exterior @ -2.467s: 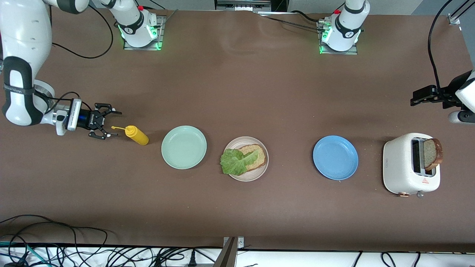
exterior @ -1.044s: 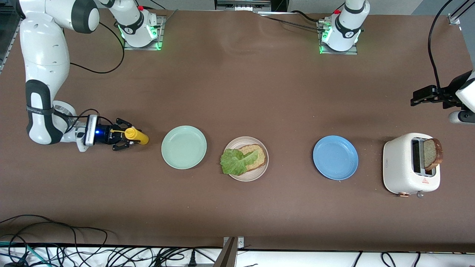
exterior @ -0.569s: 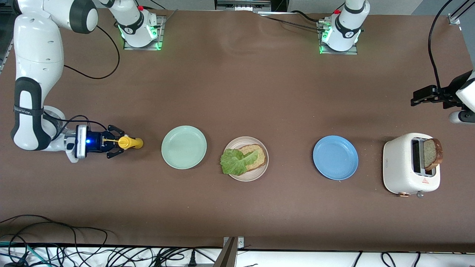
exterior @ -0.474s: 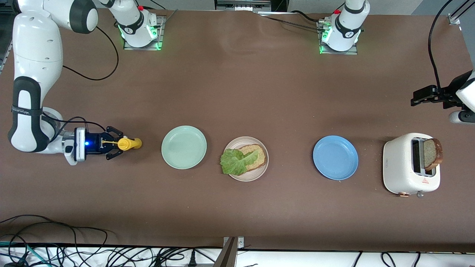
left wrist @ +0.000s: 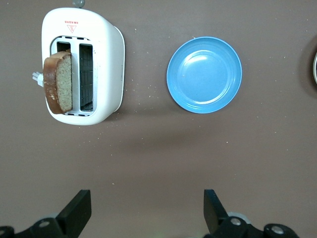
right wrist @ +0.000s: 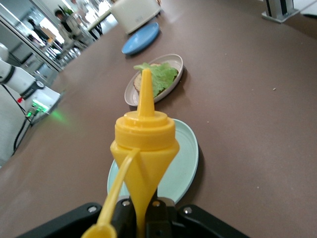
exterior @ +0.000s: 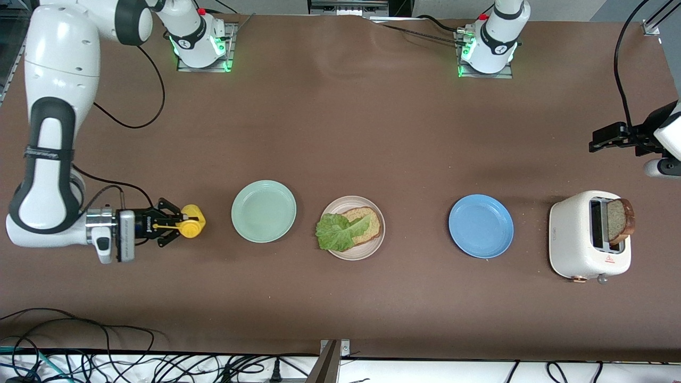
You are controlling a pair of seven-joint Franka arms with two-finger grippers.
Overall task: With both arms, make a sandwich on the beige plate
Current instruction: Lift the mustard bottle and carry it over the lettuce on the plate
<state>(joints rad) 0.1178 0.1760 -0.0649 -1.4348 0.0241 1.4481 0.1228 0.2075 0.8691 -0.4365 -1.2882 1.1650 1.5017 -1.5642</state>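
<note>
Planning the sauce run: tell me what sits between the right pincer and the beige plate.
In the front view, the right pincer, shut on the yellow squeeze bottle, has only the mint-green plate between it and the beige plate. The right wrist view agrees.

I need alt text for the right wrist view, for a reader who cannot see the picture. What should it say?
The right end effector is shut on a yellow squeeze bottle that fills the foreground, nozzle up. Past it on the brown table lie a mint-green plate, then the beige plate with bread under lettuce, then a blue plate and a white toaster.
</note>
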